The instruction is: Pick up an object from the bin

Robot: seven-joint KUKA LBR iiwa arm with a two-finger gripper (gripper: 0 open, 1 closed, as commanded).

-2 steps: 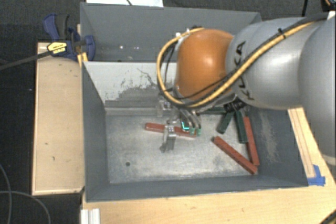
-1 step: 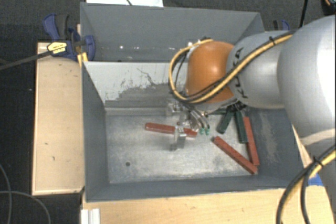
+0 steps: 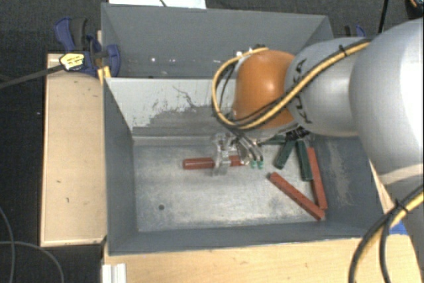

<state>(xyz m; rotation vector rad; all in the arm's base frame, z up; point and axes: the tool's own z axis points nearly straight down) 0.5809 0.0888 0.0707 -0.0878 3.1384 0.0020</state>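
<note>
In the camera view, the grey metal bin (image 3: 120,169) is seen from above, and the arm (image 3: 374,79) is brought in from the right of the frame, with its orange cover (image 3: 262,86) and looped cables hanging over the bin's upper middle. The gripper (image 3: 221,160) is lowered to the bin floor just left of centre. Its fingers (image 3: 218,167) are drawn narrow, one on each side of a short red-brown stick (image 3: 197,164), which is seen passing between them. The stick lies level across the frame, with its longer end to the left of the gripper and a short end to the right; whether it is lifted off the floor cannot be told. A small green piece (image 3: 257,163) is seen just right of the gripper. Further right, near the bin's right wall, two dark green sticks (image 3: 303,161) are leaned together, and two longer red sticks (image 3: 295,196) are laid slanting toward the lower right corner, one with its upper end close to the gripper
</note>
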